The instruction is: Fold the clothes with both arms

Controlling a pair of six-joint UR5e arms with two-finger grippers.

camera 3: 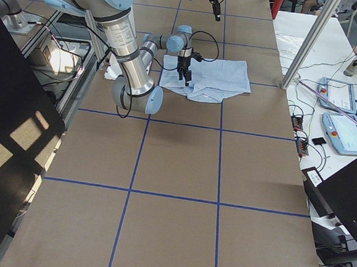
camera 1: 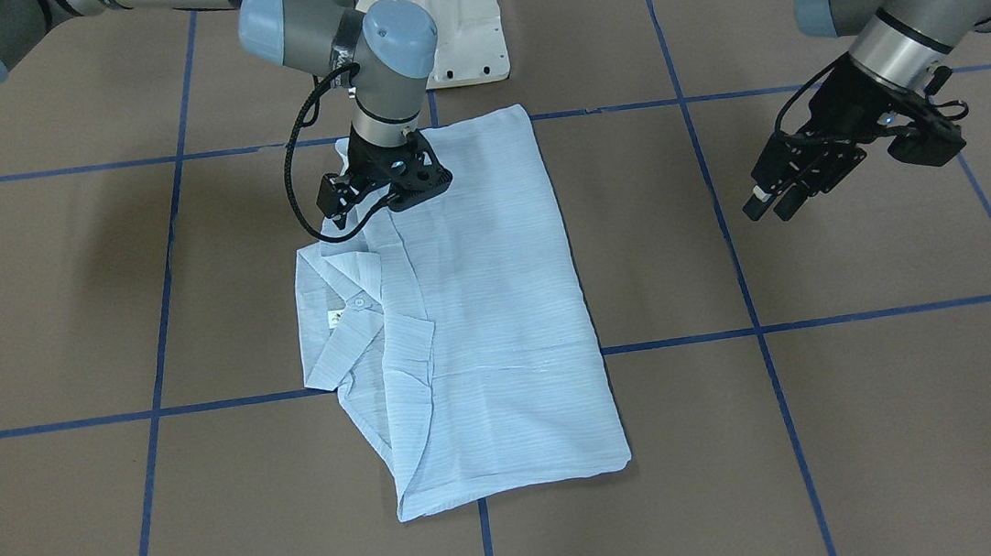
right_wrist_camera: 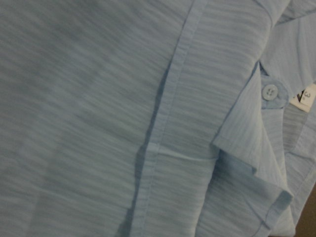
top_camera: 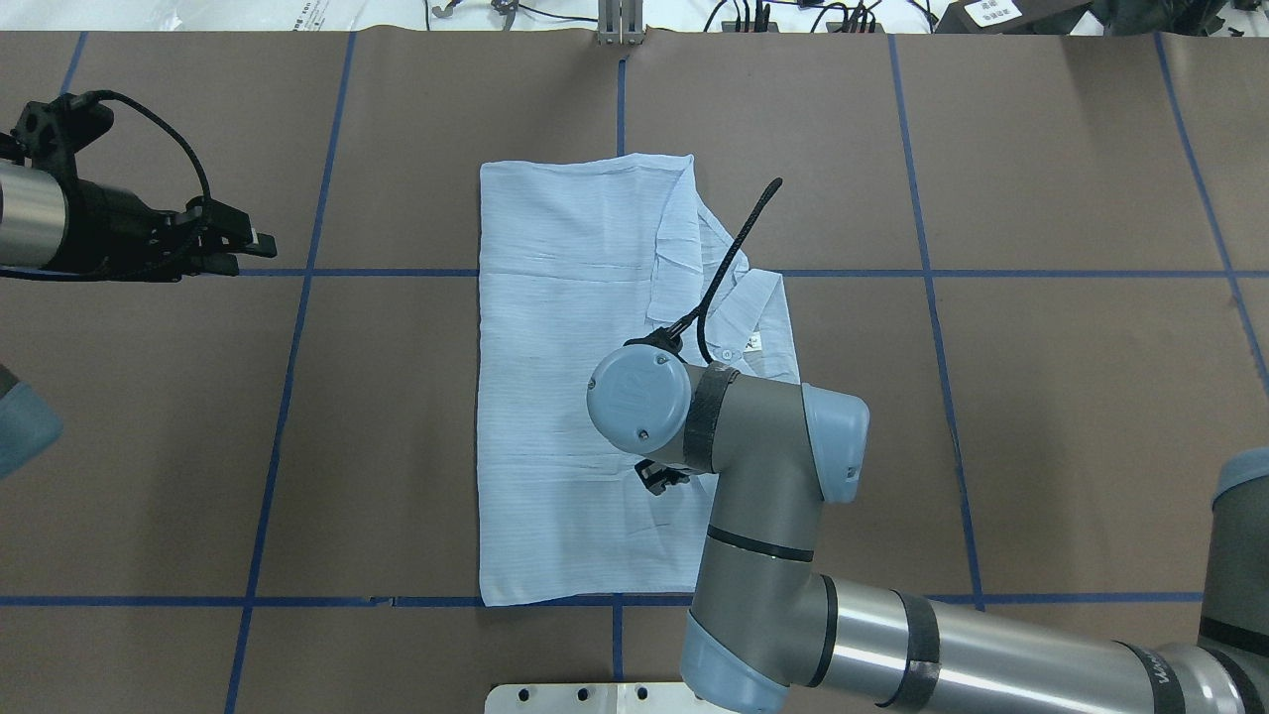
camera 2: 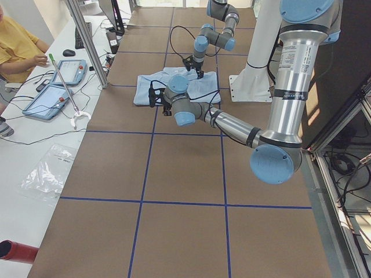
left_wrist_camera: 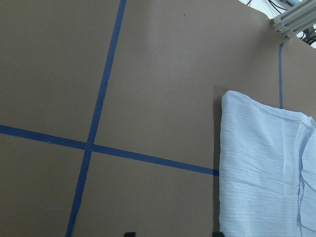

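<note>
The pale blue shirt (camera 1: 481,316) lies folded into a long rectangle in the middle of the brown table (camera 1: 888,421), collar (camera 1: 343,312) and neck label on the robot's right side. My right gripper (camera 1: 394,202) points straight down onto the shirt's near end beside the collar. Its wrist view is filled with cloth (right_wrist_camera: 98,123), a placket seam and a button (right_wrist_camera: 269,92), and no fingers show, but the gripper is open. From overhead the right wrist (top_camera: 639,397) hides it. My left gripper (camera 1: 771,205) hovers open over bare table, well off the shirt's edge (left_wrist_camera: 261,163).
Blue tape lines (top_camera: 297,297) divide the table into squares. The white pedestal base (camera 1: 464,23) stands just behind the shirt. On the far side an aluminium post (camera 2: 87,40) rises beside a white bench with tablets (camera 2: 69,72), where a person (camera 2: 17,40) sits.
</note>
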